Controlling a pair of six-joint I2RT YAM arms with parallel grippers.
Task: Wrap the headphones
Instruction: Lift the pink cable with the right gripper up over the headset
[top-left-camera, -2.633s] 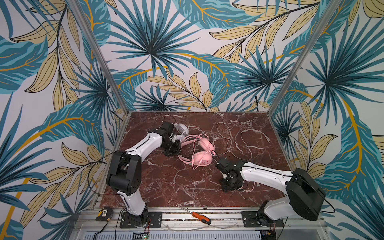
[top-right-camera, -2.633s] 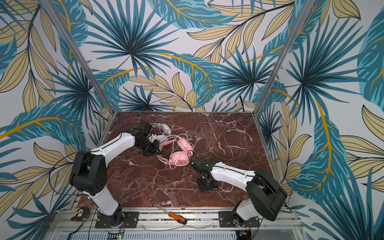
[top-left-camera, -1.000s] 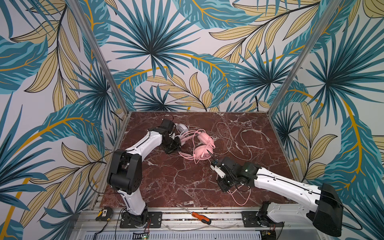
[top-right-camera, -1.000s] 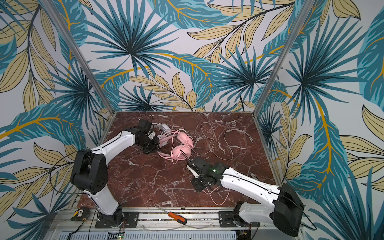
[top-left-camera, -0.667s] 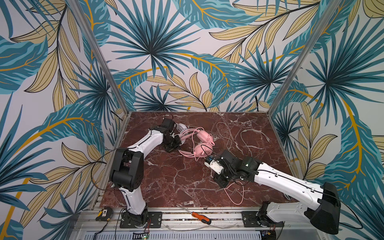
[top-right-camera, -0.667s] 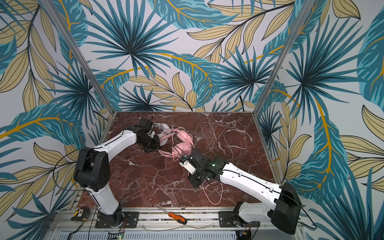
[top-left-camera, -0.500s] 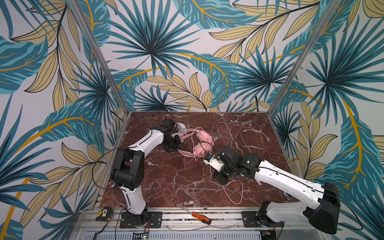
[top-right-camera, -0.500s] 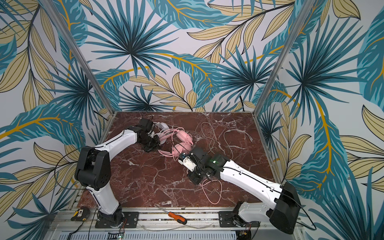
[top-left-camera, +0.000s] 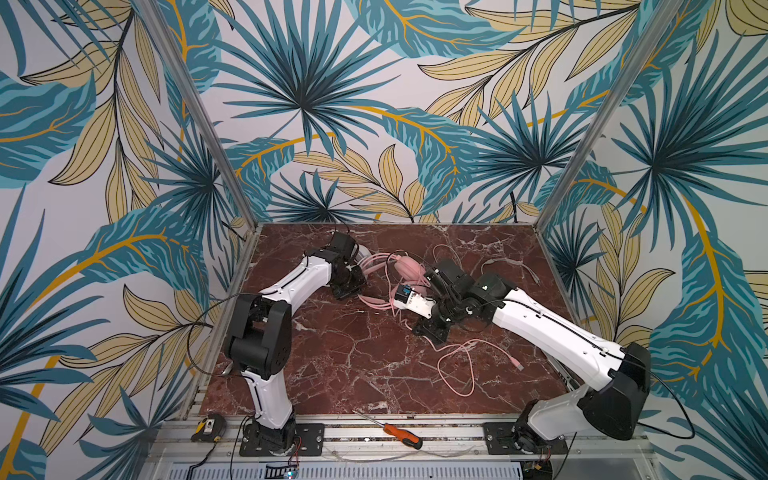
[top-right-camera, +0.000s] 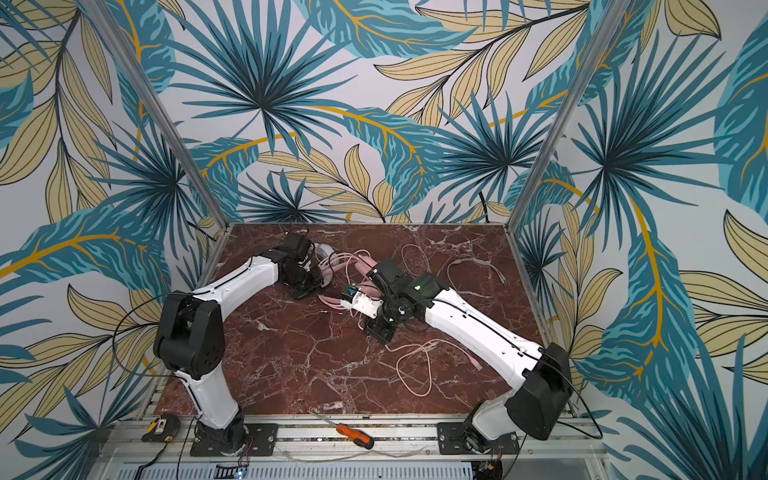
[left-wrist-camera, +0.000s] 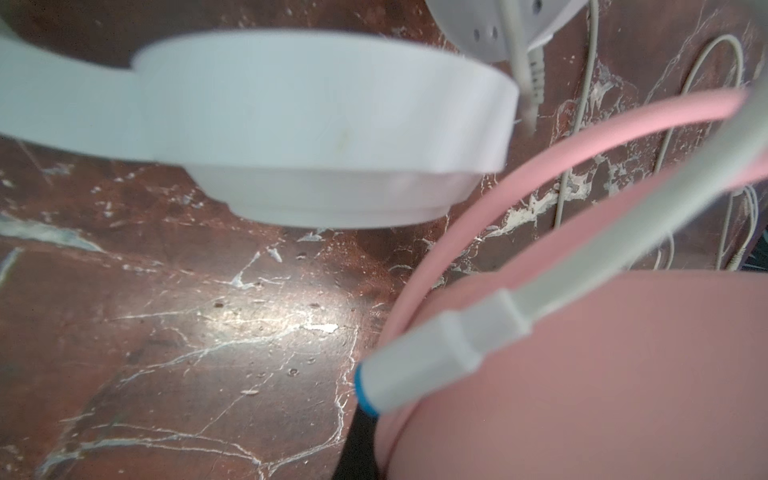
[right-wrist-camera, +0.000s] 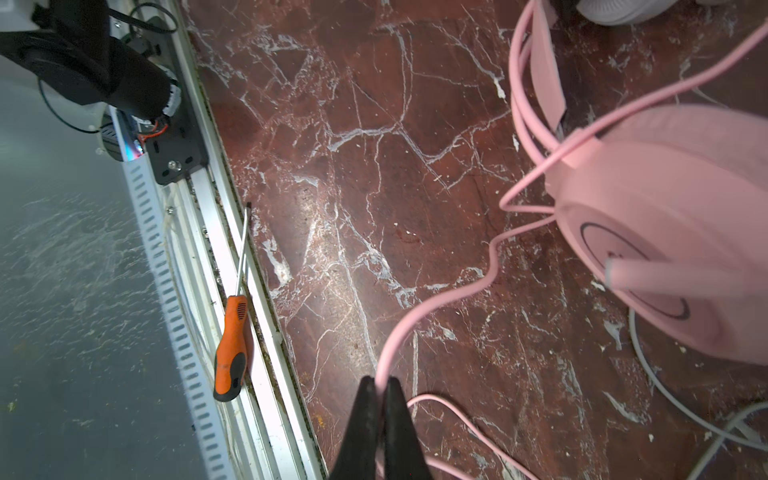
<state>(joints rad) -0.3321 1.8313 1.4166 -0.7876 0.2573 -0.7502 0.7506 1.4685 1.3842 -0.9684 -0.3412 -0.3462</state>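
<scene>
The pink headset (top-left-camera: 409, 266) is found on the back half of the marble table (top-left-camera: 332, 374). The white headset (top-left-camera: 362, 252) is set just beside it, on the left arm's side. In the left wrist view a white earcup (left-wrist-camera: 311, 124) and a pink earcup (left-wrist-camera: 582, 374) are seen close together, with a white rod-like part ending in a blue ring (left-wrist-camera: 436, 353) lying across the pink one. The pink cable (right-wrist-camera: 440, 299) is led from the pink headset across the table and is pinched between the closed fingers of the right gripper (right-wrist-camera: 380, 384); beyond the grip it is spread in loose loops toward the front right of the table. The white cable (top-left-camera: 511, 266) is strewn loosely behind the right arm. The left gripper (top-left-camera: 349, 286) is positioned low at the two headsets with its jaws together; whether anything is held in them cannot be told, since only one dark finger is shown, against the pink earcup. An orange-handled screwdriver (top-left-camera: 401, 434) is laid on the front rail, and a yellow tape measure (top-left-camera: 208, 428) is placed near the left arm's base.
</scene>
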